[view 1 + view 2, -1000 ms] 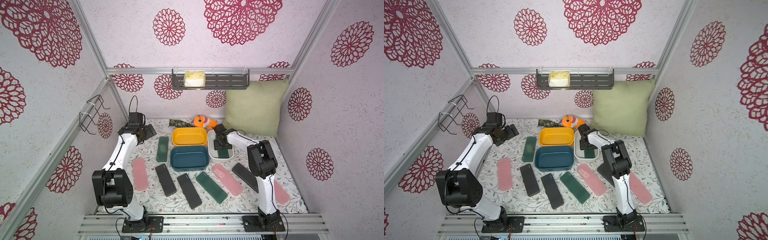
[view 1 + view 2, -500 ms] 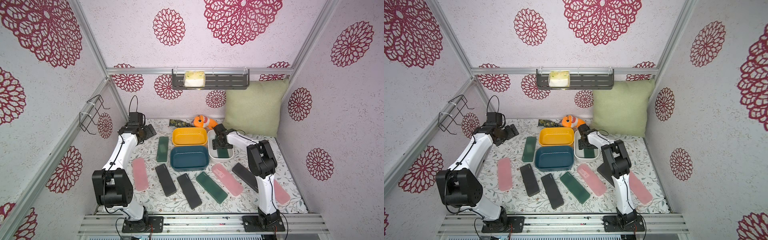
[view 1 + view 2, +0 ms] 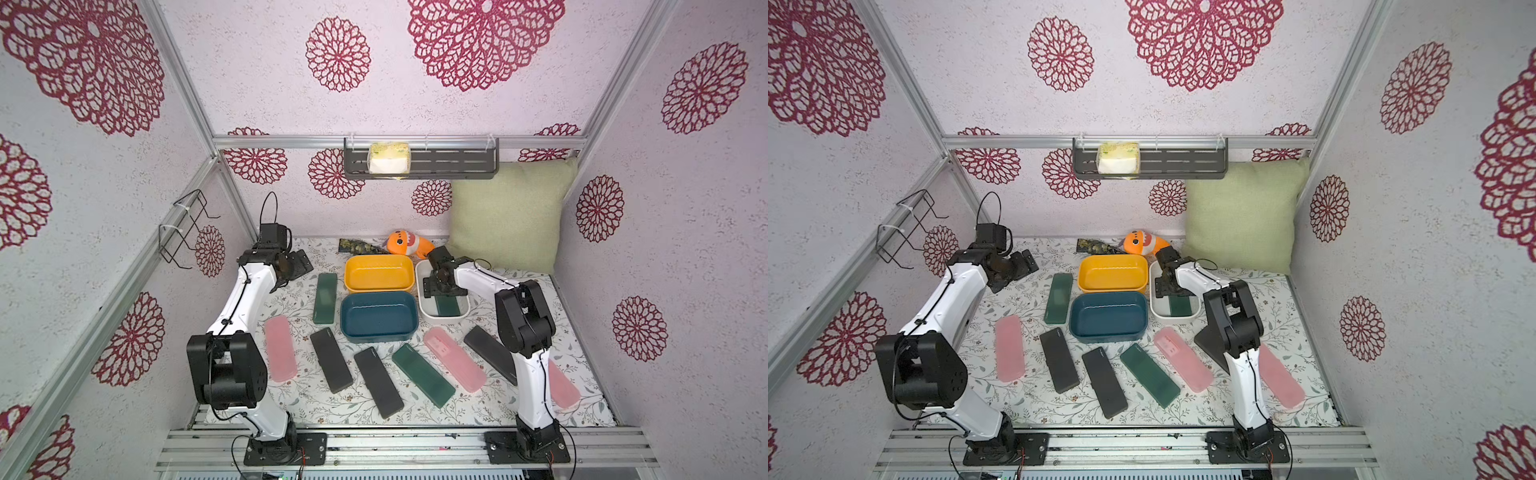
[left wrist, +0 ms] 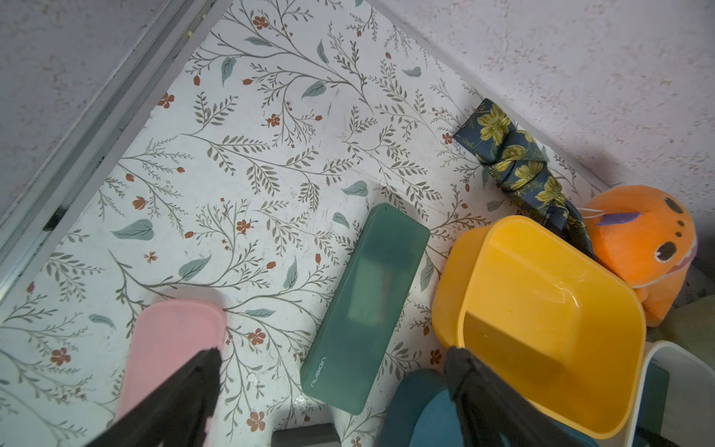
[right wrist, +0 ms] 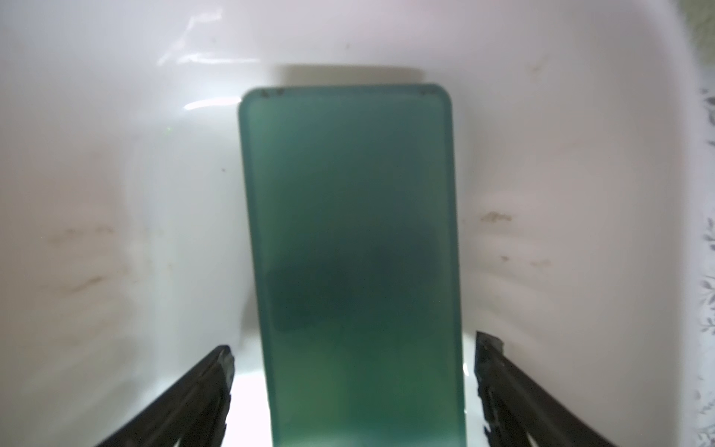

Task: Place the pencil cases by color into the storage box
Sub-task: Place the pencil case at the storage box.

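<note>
My right gripper hangs open over the white storage box. A dark green pencil case lies inside it, between the spread fingers and apart from both. The left gripper stands open and empty at the back left. Below it lie another green case and a pink case. A third green case, two more pink ones and three black ones lie along the front.
An empty yellow tub and an empty blue tub sit beside the white box. At the back are an orange plush, a floral cloth bundle and a green cushion. A dark shelf hangs on the back wall.
The right gripper has opened and let go of the green case, which now rests in the white box. The left arm has not moved.
</note>
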Controlling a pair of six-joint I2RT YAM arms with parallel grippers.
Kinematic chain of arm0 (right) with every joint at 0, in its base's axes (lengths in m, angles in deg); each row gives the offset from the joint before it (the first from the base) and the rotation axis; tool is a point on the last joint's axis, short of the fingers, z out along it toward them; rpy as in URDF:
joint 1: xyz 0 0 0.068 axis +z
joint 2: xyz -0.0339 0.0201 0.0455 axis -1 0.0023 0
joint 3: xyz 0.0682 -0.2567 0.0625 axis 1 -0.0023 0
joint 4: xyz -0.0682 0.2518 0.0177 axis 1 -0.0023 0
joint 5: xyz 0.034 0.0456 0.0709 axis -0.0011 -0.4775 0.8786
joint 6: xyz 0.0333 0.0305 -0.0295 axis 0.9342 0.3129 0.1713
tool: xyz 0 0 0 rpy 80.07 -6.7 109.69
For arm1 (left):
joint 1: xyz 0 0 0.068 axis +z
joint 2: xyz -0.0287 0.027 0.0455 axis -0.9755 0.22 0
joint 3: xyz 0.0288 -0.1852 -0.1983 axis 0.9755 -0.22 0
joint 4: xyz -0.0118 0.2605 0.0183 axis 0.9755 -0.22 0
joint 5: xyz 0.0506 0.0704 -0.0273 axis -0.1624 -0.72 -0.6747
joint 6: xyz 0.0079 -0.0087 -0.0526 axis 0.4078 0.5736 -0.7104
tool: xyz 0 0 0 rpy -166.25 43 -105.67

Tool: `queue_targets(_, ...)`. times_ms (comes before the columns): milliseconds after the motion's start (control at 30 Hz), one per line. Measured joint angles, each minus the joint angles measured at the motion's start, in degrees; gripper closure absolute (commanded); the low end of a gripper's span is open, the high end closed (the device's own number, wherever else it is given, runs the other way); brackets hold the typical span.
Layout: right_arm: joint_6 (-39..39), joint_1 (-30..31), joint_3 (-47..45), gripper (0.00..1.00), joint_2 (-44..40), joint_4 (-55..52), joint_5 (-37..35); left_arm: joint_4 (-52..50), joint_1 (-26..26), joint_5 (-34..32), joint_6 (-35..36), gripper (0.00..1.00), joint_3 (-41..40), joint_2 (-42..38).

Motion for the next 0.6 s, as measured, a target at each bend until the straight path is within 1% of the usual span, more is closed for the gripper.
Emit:
queue_targets(167, -0.3, 0.5, 1.1, 0.01, -3.4, 0.1, 0.4, -3.0, -0.1, -0.1, 0.2, 0.03, 2.1, 3.8)
queue_targets(367, -1.7, 1.3, 1.4, 0.01, -8.3, 1.4, 1.3, -5.7, -1.2, 0.5, 2.5, 0.03, 4.0, 8.3)
queue_targets(600, -3.0, 1.8, -2.7, 0.01, -14.1, 4.3, 2.1, -8.9, -4.0, 0.9, 6.6, 0.03, 9.4, 15.8)
